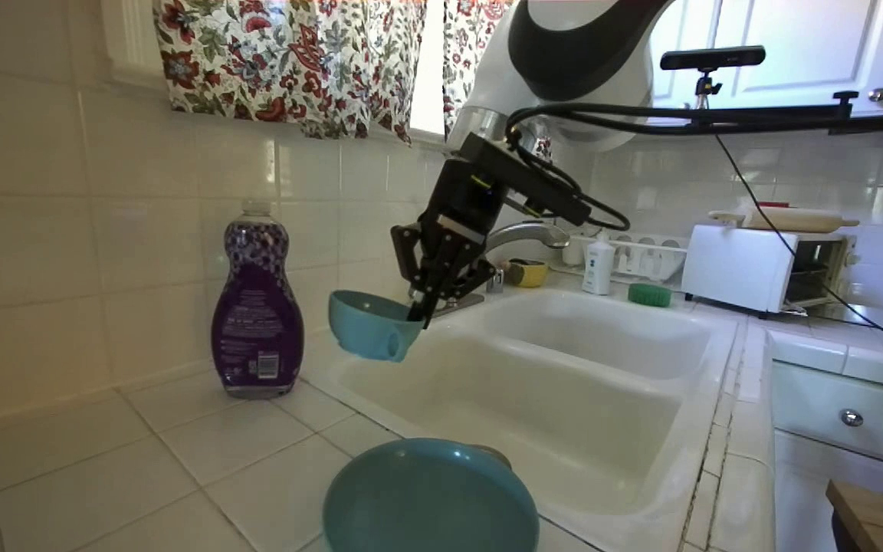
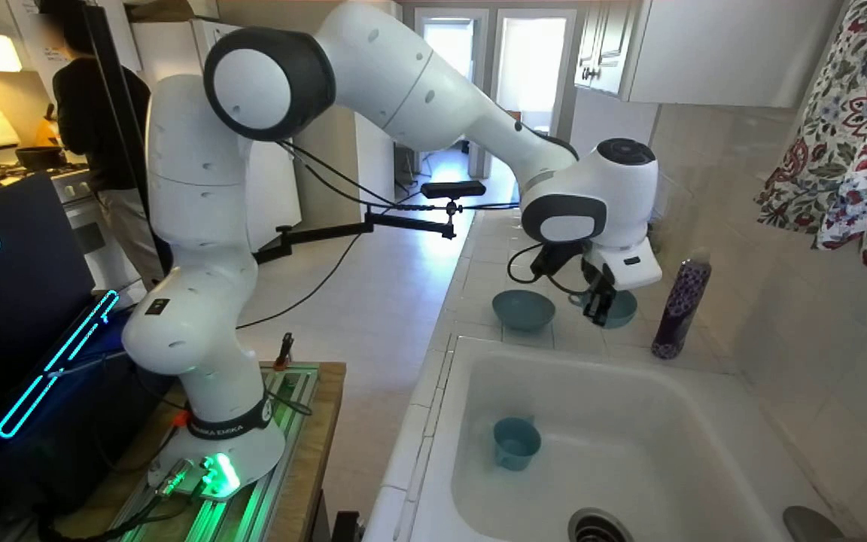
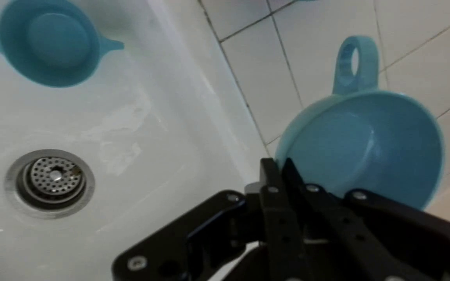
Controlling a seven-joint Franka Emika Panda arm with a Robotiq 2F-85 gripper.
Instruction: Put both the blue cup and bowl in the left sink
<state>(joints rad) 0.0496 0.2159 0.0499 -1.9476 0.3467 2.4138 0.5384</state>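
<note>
My gripper is shut on the rim of the blue cup, which has a loop handle and hangs slightly tilted near the sink's edge. The wrist view shows the cup right of the fingertips; an exterior view shows it partly behind the gripper. The wide teal bowl sits on the tiled counter beside the basin, also in an exterior view. The left sink holds another small teal cup with two side tabs, also in the wrist view.
A purple soap bottle stands on the counter by the wall, close to the held cup. A faucet reaches over the sink. The second basin lies beyond the divider. A drain shows in the basin floor.
</note>
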